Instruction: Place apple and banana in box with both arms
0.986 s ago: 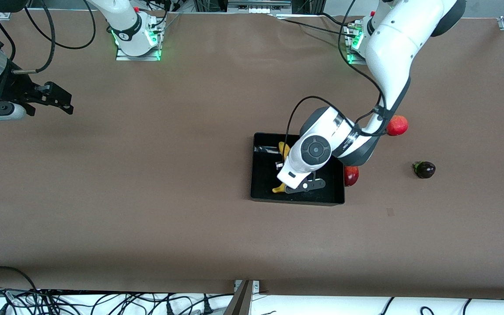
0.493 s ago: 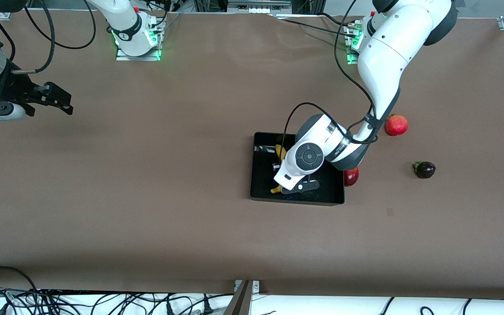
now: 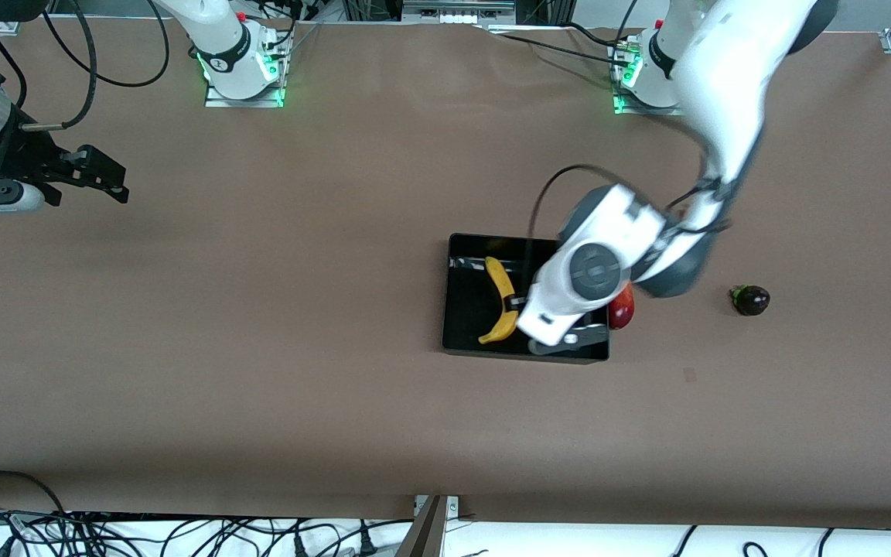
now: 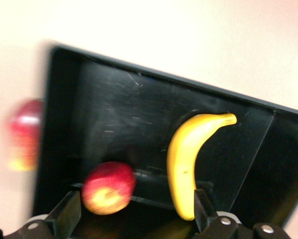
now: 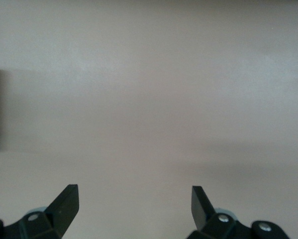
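1. The banana (image 3: 501,302) lies flat inside the box (image 3: 465,325), along the part nearer the right arm's end of the bench (image 3: 260,387).
2. The apple (image 4: 109,188) shows in the left wrist view, apparently resting on the box floor beside the banana and apart from it. In the front view the left arm hides it.
3. Both fruits look placed, but other fruits still lie outside the box. The next move calls for the left arm to lift clear without brushing either fruit.
4. The left gripper (image 4: 134,204) hangs over the middle of the box. Its fingers (image 4: 69,211) are spread wide and hold nothing.
5. The right gripper (image 5: 134,196) waits over bare bench at the right arm's end, fingers parted and empty.
6. A red fruit (image 3: 622,309) sits just outside the box wall, and a dark fruit (image 3: 751,299) lies well apart.
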